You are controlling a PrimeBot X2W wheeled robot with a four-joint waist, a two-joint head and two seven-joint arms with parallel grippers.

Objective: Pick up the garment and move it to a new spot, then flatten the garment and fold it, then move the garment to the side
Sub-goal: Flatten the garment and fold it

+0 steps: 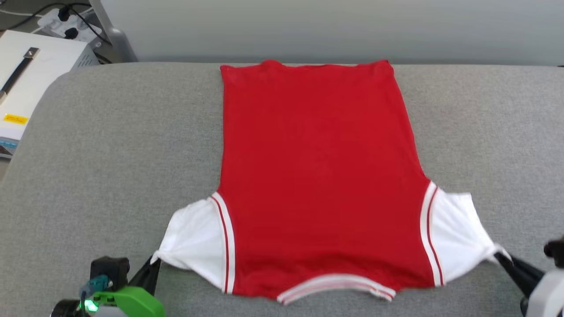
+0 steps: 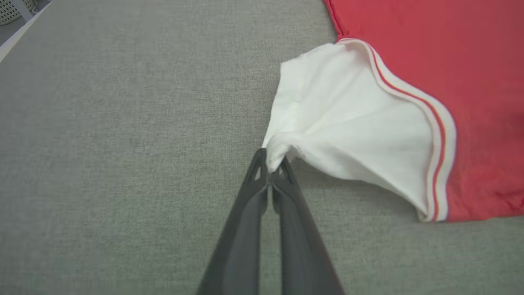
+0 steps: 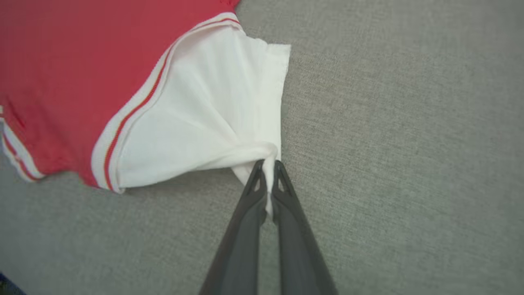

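**Jersey spread out, both sleeve tips pinched: looks like the flattening stage**

Biggest thing first: the grey padded table [image 1: 110,154] runs right across the head view. The garment [image 1: 321,176] lies spread down the middle of it, hem toward the top of the frame and striped collar [image 1: 335,284] at bottom centre. The plain red side is up (no lettering showing, so I'd guess the printed chest is face down). The body looks pretty smooth.

The lower-left sleeve [image 1: 194,237] and the lower-right sleeve [image 1: 454,229] stick out sideways, each drawn to a point. At those points, the left gripper [image 2: 271,164] is clamped on the lower-left sleeve's tip with white cloth bunched between its fingers. The right gripper [image 3: 268,166] has the same pinch on the lower-right sleeve.

My read is that this is the flatten step, with the sleeves tugged outward to take out slack. The next move probably needs both grippers to let go without dragging the cloth, then re-grab for the first fold.
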